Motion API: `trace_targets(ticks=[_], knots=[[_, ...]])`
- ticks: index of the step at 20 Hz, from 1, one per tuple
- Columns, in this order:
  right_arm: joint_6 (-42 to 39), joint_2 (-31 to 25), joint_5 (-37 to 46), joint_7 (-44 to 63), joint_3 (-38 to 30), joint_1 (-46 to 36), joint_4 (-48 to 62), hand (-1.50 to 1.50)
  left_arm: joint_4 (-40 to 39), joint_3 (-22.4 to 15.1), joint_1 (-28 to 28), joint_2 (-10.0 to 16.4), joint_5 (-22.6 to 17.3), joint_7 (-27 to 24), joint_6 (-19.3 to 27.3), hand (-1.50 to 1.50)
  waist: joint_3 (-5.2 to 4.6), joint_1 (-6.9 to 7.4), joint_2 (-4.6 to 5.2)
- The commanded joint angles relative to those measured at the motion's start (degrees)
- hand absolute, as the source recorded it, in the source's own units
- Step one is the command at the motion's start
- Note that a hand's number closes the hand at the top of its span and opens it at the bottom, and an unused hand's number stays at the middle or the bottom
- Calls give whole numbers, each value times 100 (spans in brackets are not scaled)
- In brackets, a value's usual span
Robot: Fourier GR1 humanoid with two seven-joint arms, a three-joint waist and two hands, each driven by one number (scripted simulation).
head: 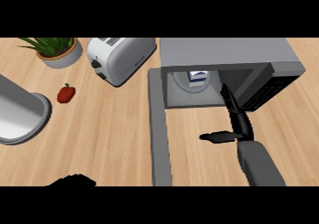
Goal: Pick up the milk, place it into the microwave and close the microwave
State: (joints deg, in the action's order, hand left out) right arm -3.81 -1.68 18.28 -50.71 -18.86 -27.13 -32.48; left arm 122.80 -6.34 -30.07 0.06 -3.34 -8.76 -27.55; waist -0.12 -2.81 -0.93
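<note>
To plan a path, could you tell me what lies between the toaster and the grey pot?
A red pepper lies on the counter between toaster and pot, in the head view.

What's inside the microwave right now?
A milk carton on a white plate; fingers of the right hand reach in beside it. The microwave roof hides the cavity's back.

The counter point(110, 140) looks like pale matt wood, while the toaster point(120, 59) and microwave point(220, 50) look like smooth metal.
</note>
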Motion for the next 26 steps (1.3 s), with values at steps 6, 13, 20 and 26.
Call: trace_targets(ticks=[6,13,20,26], knots=[[-795,16,-326,498,395,2157,-2564,-150,-806,-666,1123,-6,747,366,434,150,-4,-25,30],[-1014,-18,-646,1092,452,3553,-4910,-150,-2007,-1015,2372,-6,1361,566,643,150,-4,-22,59],[-1301,-171,-913,1338,313,4392,-5821,-150,-3773,-1945,3525,-5,1934,529,759,150,3,78,94],[-1808,-357,-1511,1280,103,4656,-6429,-150,-5355,-3317,4338,-5,1342,-193,2040,150,0,-17,114]])
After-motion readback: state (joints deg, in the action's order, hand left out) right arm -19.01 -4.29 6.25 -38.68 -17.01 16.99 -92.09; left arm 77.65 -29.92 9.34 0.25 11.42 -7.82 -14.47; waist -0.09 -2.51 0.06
